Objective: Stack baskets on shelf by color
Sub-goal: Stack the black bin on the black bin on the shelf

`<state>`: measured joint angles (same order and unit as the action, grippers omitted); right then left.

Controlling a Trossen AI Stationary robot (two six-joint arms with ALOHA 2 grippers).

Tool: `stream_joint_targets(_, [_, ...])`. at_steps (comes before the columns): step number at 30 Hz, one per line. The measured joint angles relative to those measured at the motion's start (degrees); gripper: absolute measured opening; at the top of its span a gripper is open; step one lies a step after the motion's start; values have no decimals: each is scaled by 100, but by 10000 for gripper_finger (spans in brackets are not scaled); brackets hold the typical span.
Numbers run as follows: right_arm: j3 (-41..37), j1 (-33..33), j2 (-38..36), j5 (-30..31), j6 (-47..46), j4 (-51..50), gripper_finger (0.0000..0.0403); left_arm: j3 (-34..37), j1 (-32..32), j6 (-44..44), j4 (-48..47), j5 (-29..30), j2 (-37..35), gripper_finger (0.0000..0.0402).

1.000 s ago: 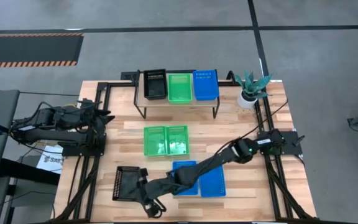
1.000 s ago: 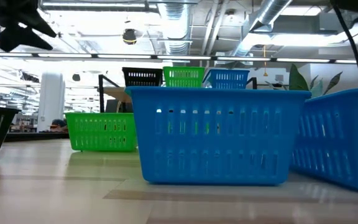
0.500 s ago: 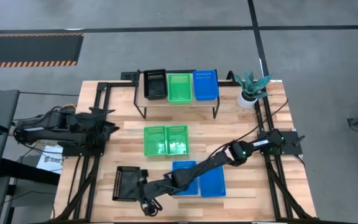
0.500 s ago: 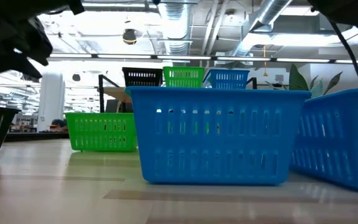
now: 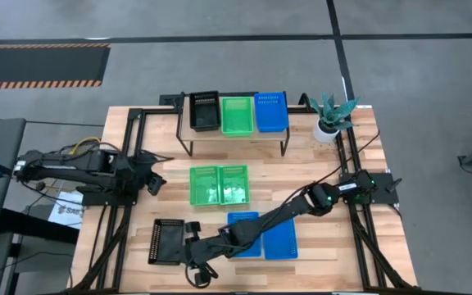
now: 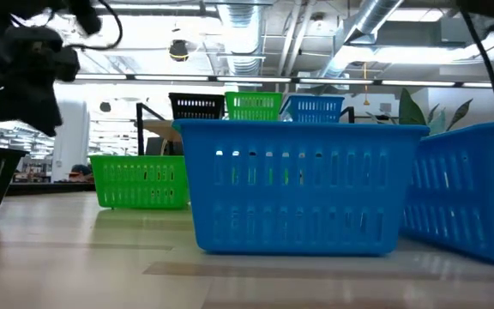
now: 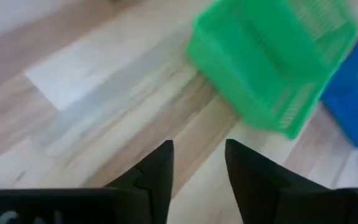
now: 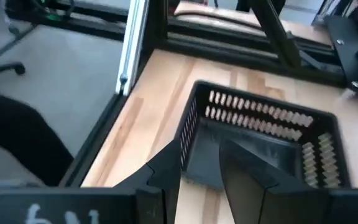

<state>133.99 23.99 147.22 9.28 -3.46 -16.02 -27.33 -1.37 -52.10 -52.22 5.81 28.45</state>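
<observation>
My right pincer [image 8: 197,168] is short of the black basket [image 8: 260,140] at the table's [image 5: 301,164] front left corner, its fingers partly apart with nothing between them. Just beside that arm lie two blue baskets [image 5: 265,236], side by side. My left pincer [image 7: 197,165] hovers over bare table with its fingers partly apart and nothing between them. Ahead of it sit the two green baskets [image 5: 219,185], side by side, well clear of its tips. Beyond those from either pincer stands the shelf [image 5: 236,131], carrying a black basket on shelf [image 5: 204,111], a green basket on shelf [image 5: 237,115] and a blue basket on shelf [image 5: 270,111] in a row. A potted plant [image 5: 331,115] stands just beside the shelf's blue end.
</observation>
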Motion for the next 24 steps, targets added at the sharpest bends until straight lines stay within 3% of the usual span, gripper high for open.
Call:
stream_joint_targets(9, [-2, 419, -1195, 381, -527, -1755, 125, -417, -529, -294, -209, -762, 1199, 11])
stream_joint_targets(18, [0, 1116, -1975, 2018, -780, -2778, 93, -1955, -1841, -1107, -2012, -722, 2342, 0])
stream_joint_targets(24, [-2, 1327, -1960, 2363, -765, -2922, 75, -2293, -3041, -1793, -2067, -1328, 3352, 0])
